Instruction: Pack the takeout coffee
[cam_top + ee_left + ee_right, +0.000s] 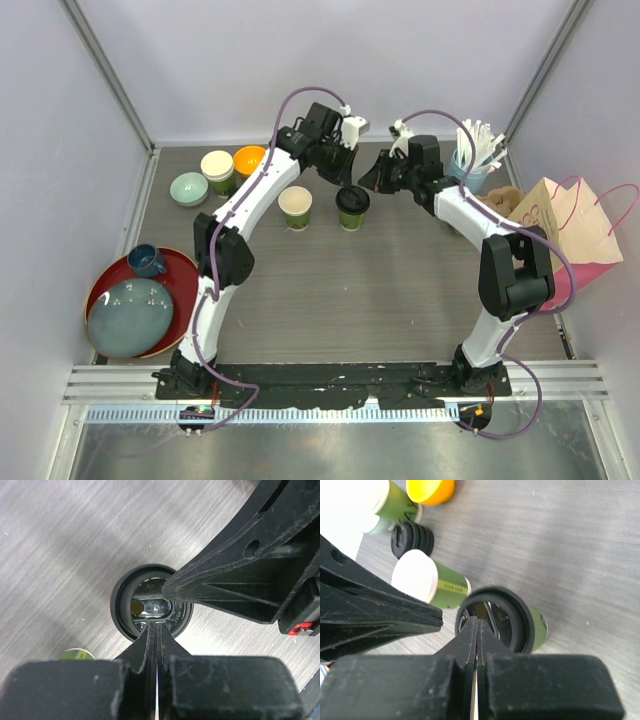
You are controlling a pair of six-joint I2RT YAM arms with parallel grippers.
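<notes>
A dark-green cup with a black lid (352, 200) stands at mid-table. A second green cup (295, 206), open and white inside, stands just left of it. My left gripper (345, 184) is shut, its tips above the lid. My right gripper (369, 181) is shut too, tips near the same lid (520, 625) from the other side. In the left wrist view my left gripper (156, 626) meets the right gripper's fingers (210, 587) over the lid. In the right wrist view my right gripper (477, 621) sits in front of the lidded cup.
A third green cup (217, 168), an orange bowl (249, 158), a pale-green bowl (189, 188) and a stack of black lids (412, 537) stand at the back left. A red tray (180, 270) holds a blue plate and mug. Light-blue straw cup (472, 170) and paper bag (570, 235) are right.
</notes>
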